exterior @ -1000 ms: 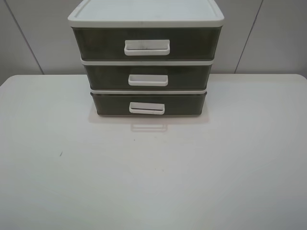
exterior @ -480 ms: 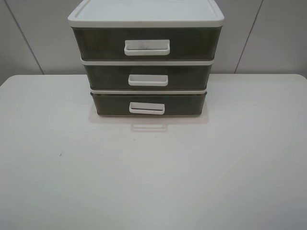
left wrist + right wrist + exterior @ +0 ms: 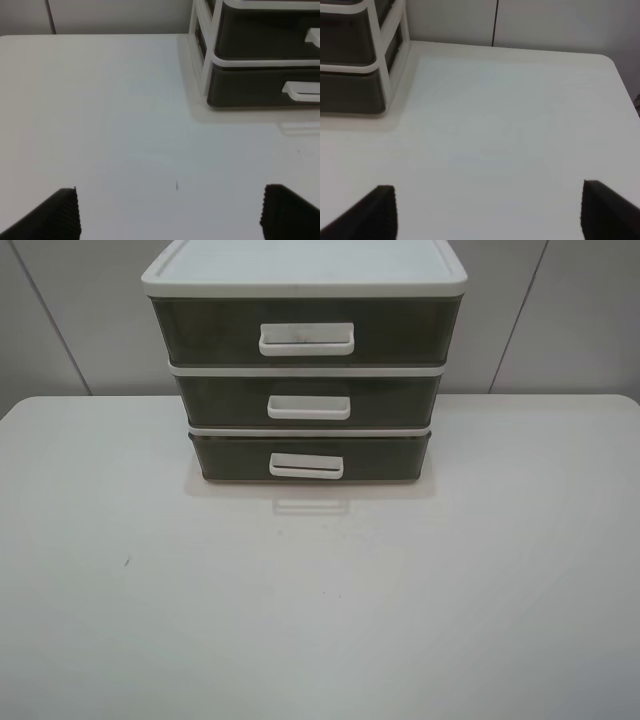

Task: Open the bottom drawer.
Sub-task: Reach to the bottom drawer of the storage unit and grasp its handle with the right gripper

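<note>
The bottom drawer [image 3: 230,457] sits closed at the foot of the white unit [image 3: 305,265] on the table [image 3: 320,620], while the left gripper [image 3: 170,212] and right gripper [image 3: 487,212] hang well back, jaws spread wide and empty. Its handle [image 3: 306,466] is small and low (the one on the middle drawer [image 3: 220,400] looks alike) — a reach could hook the wrong tier, or drag the whole unit forward.

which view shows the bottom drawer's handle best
The exterior high view: it faces the bottom drawer squarely, with the whole white handle centred. The left wrist view catches the drawer at an angle, its handle cut off by the picture edge. The right wrist view shows only the drawer's side, no handle.
</note>
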`<action>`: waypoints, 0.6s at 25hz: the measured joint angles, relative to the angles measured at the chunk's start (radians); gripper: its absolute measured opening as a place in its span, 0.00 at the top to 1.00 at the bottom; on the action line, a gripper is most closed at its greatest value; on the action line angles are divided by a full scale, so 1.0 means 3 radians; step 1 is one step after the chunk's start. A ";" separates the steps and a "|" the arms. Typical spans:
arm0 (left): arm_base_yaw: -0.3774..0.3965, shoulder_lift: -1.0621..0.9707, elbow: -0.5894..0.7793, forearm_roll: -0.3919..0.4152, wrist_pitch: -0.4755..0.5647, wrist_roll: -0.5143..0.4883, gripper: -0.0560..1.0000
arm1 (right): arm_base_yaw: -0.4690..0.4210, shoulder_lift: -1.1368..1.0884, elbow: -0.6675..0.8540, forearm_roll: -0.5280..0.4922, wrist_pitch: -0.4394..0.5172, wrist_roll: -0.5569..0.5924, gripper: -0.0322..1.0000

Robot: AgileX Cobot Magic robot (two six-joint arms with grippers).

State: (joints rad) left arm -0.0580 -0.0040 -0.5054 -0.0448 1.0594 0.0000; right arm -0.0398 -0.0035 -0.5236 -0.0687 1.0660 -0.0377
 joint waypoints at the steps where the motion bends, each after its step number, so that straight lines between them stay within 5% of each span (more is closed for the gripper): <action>1: 0.0000 0.0000 0.0000 0.0000 0.0000 0.0000 0.24 | 0.0000 0.0000 0.0000 0.0000 0.0000 0.0000 0.26; 11: 0.0000 0.0000 0.0000 0.0000 0.0000 0.0000 0.24 | 0.0000 0.0156 -0.0011 -0.0153 -0.0012 0.0232 0.26; 15: 0.0000 0.0000 0.0000 0.0000 0.0000 0.0000 0.24 | 0.0000 0.0661 -0.0122 -0.0157 -0.0367 0.0250 0.26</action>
State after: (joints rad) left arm -0.0580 -0.0040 -0.5054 -0.0448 1.0594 0.0000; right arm -0.0398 0.1947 -0.5602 -0.1158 0.9559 0.0373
